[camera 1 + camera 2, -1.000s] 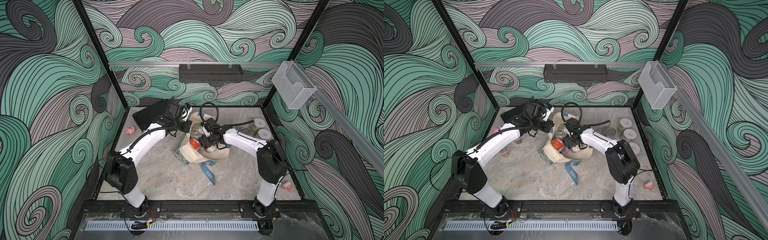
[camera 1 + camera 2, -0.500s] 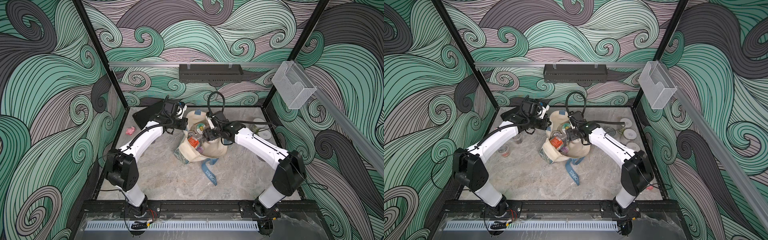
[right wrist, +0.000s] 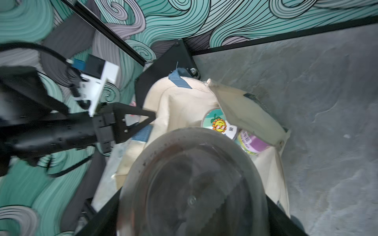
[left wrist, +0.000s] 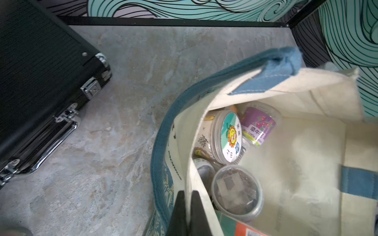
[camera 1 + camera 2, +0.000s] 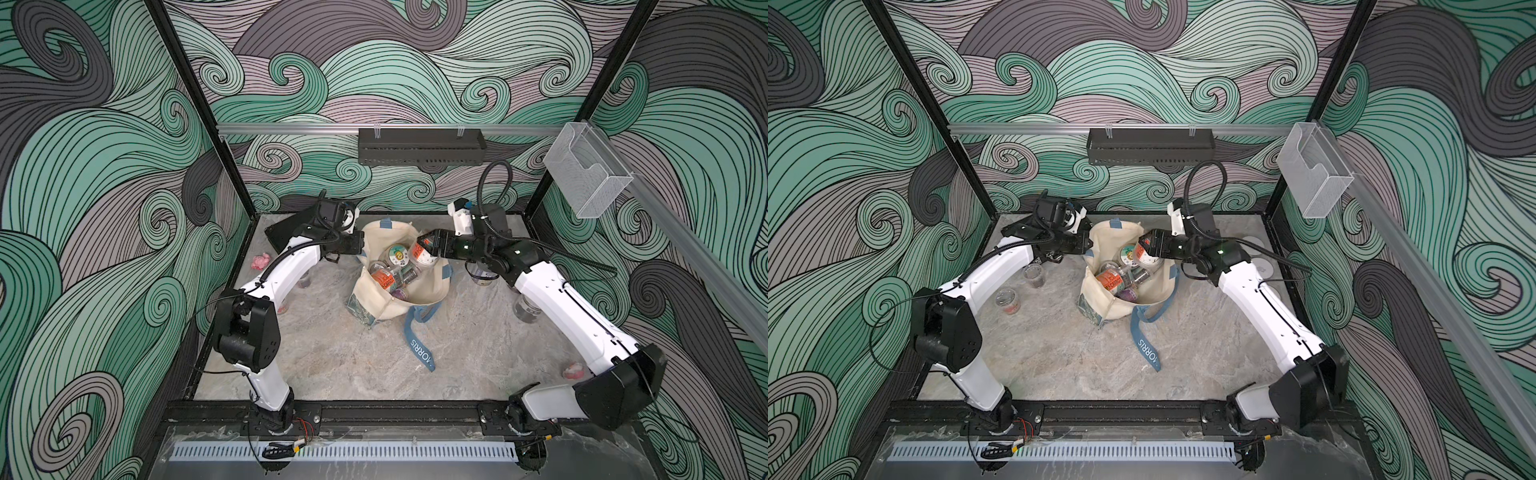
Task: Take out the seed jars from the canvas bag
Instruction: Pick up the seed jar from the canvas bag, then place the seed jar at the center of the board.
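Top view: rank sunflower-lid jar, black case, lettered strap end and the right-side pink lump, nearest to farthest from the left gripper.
1. Sunflower-lid jar, inside the canvas bag, beside the left gripper.
2. Black case, back-left corner.
3. Lettered strap end, front floor.
4. Pink lump, by the right arm's base.

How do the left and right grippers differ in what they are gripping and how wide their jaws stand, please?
The left gripper is shut tight on the canvas bag at its rim; the right gripper stands wider, closed around a clear seed jar. The left gripper pinches soft fabric; the right gripper clamps a rigid cylinder. Both sit at the bag's mouth.
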Robot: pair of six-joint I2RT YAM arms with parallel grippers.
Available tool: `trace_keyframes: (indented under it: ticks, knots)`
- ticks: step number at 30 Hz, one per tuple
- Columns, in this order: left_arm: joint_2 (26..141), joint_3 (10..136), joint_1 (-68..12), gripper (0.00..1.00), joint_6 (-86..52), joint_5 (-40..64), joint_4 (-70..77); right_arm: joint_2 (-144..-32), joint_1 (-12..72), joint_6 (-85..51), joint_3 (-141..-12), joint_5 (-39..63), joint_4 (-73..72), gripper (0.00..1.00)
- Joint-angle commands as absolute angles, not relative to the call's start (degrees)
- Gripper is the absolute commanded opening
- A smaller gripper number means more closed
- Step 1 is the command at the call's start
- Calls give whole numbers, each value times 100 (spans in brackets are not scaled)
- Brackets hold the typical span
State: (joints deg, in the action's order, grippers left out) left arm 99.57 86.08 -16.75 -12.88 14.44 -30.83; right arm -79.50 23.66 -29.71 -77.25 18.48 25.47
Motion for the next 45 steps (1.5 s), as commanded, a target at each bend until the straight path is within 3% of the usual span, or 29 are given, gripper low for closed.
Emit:
trace_keyframes:
  ticks: [1, 8, 11, 15, 20, 32, 45]
  knots:
    - [10161, 8895, -1385, 9, -1649, 1509, -3530, -7789, 2050, -4421, -7316, 3287, 1269, 69]
    - [10274, 9136, -968, 55, -1911, 2183, -3708, -7760, 1562, -6528, -6595, 4396, -777, 69]
    - [10084, 9030, -940, 71, -1960, 2358, -3540, -7796, 1485, -7078, -6518, 4571, -1242, 69]
    - [9687, 8804, -939, 87, -2043, 2549, -3171, -7864, 1441, -7778, -6427, 4682, -1882, 69]
    - [9148, 8439, -940, 98, -2158, 2741, -2613, -7923, 1441, -8365, -6339, 4693, -2352, 69]
    - [7763, 7194, -1422, 99, -2527, 3726, -344, -8215, 1543, -9988, -5969, 4174, -3633, 68]
    - [7505, 6917, -2125, 99, -1864, 3680, -163, -8673, 2539, -10608, -6032, 3753, -4227, 68]
